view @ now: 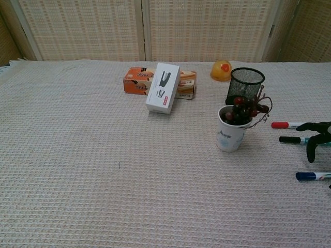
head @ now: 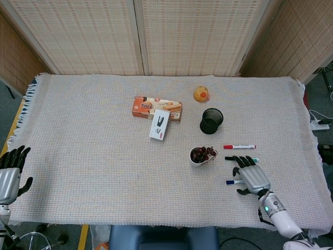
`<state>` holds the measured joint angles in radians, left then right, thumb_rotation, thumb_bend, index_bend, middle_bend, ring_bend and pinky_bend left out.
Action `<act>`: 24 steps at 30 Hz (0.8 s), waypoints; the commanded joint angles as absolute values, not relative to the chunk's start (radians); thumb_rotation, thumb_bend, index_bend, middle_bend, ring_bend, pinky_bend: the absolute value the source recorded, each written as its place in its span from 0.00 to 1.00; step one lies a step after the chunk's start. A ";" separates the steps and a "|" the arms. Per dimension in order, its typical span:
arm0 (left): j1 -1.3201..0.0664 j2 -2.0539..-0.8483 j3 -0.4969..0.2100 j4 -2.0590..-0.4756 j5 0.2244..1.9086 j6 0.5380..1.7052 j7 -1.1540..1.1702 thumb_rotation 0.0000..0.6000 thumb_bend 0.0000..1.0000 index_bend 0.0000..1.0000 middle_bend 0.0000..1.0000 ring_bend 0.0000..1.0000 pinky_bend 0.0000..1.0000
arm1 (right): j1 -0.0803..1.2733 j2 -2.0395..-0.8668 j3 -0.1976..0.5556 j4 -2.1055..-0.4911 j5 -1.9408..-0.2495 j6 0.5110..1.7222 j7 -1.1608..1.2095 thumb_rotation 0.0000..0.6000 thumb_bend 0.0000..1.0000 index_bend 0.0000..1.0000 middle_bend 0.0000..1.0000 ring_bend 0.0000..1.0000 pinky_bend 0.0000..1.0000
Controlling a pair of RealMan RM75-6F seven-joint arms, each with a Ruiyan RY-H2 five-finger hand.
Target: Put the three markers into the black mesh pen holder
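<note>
The right robot hand [head: 251, 176] was down at the table, spread and empty, over the green marker [view: 292, 140], whose round barrel could roll from a loose pinch.

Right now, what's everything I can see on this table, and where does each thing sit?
Markers: three; red-capped farthest, black-capped in the middle, blue-capped nearest, on the right side.
Pen holder: one, black mesh, behind the cup.
Cup: one, white, holding dark red cherries, left of the markers.
Snack box: one, orange, centre back.
Stapler box: one, white, leaning on the snack box.
Dome: one, yellow-orange, behind the pen holder.
Cloth: one, beige, covering the table.
Right hand: over the markers, fingers spread.
Left hand: at the left edge.
</note>
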<state>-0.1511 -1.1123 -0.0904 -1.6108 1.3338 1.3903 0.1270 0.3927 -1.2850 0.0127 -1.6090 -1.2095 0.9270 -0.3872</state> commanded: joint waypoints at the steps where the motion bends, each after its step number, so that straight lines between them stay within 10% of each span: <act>1: -0.150 -1.112 -0.092 -1.611 1.331 1.391 0.125 1.00 0.32 0.00 0.00 0.00 0.03 | 0.402 -1.301 0.013 -1.590 -1.210 0.921 -0.375 1.00 0.16 0.47 0.00 0.00 0.00; 15: -0.148 -1.111 -0.097 -1.601 1.321 1.390 0.113 1.00 0.32 0.00 0.00 0.00 0.03 | 0.442 -1.349 0.010 -1.513 -1.156 0.867 -0.365 1.00 0.18 0.52 0.00 0.00 0.00; 24: -0.146 -1.109 -0.099 -1.600 1.322 1.391 0.098 1.00 0.32 0.00 0.00 0.00 0.03 | 0.436 -1.360 0.015 -1.494 -1.183 0.911 -0.325 1.00 0.26 0.75 0.02 0.04 0.00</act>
<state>-0.1460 -1.1087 -0.0987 -1.6000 1.3218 1.3908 0.0983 0.4383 -1.3609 0.0125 -1.4952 -1.1792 0.9034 -0.3311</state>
